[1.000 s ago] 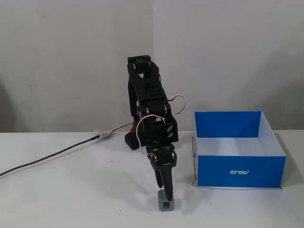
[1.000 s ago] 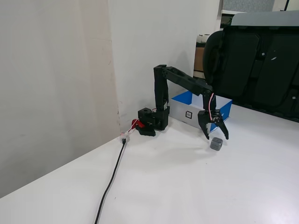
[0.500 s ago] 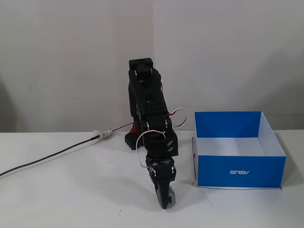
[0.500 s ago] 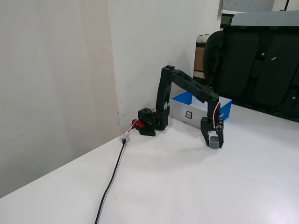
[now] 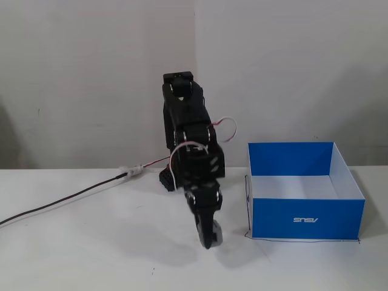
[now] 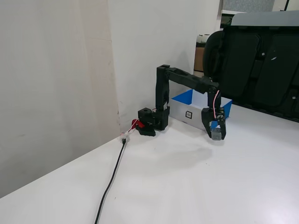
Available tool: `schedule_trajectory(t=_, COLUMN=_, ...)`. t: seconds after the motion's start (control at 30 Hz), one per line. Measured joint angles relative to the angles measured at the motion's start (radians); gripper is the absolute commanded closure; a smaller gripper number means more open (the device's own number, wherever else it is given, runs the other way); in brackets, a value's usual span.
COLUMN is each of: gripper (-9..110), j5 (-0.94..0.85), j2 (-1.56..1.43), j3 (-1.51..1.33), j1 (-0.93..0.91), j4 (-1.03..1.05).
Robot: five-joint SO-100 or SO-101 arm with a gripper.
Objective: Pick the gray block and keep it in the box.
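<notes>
pincer (image 5: 209, 236) at the end of the black arm (image 5: 188, 139), pointing downward and pinching the gray block (image 5: 216, 233) between its fingers; the block shows as a small gray patch at the fingertips, also seen in the other fixed view (image 6: 217, 135), where the pincer (image 6: 217, 134) hangs clear above the white table (image 6: 196, 186). the box (image 5: 306, 219), blue and white both outside and inside, open at the top, rests on the table; its front wall carries a small white upside-down "asus" logo (image 5: 305, 220). relative to the box, in the fixed view facing its logo side, the pincer and block lie to the left of the box's left wall, outside it, near but not touching, at about the height of the front wall. in the other fixed view the box (image 6: 183, 98) stands behind the arm, against the wall side of the table, and the block hangs in front of its near right corner. the arm's base (image 6: 152, 122) sits left of the box in that view, and a dark cable (image 6: 110, 184) runs from beside the base toward the near table edge, well apart from the box
</notes>
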State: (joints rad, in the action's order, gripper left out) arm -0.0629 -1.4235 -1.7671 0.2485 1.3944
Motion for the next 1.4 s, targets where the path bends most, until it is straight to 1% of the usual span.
schedule_trajectory(t=0.23, gripper=101, j5=-0.005, j2=-0.351, j3=0.0, j1=0.11, j4=0.074)
schedule_trajectory(t=0.43, gripper=101, j5=0.015, j2=-0.442, j3=-0.029, j1=0.221, j4=0.084)
schedule_trajectory(t=0.6, gripper=101, j5=0.017, j2=-0.566, j3=-0.081, j1=0.405, j4=0.084)
schedule_trajectory(t=0.77, gripper=101, j5=0.021, j2=-0.595, j3=-0.124, j1=0.555, j4=0.084)
schedule_trajectory(t=0.93, gripper=101, j5=0.069, j2=-0.595, j3=-0.126, j1=0.709, j4=0.081)
schedule_trajectory(t=1.07, gripper=101, j5=0.075, j2=-0.591, j3=-0.126, j1=0.824, j4=0.017)
schedule_trajectory(t=1.23, gripper=101, j5=0.086, j2=-0.44, j3=-0.126, j1=0.953, j4=-0.052)
schedule_trajectory(t=1.3, gripper=96, j5=0.086, j2=-0.353, j3=-0.126, j1=0.963, j4=-0.091)
schedule_trajectory(t=1.37, gripper=90, j5=0.106, j2=-0.33, j3=-0.126, j1=0.963, j4=-0.126)
schedule_trajectory(t=1.4, gripper=80, j5=0.121, j2=-0.33, j3=-0.126, j1=0.963, j4=-0.137)
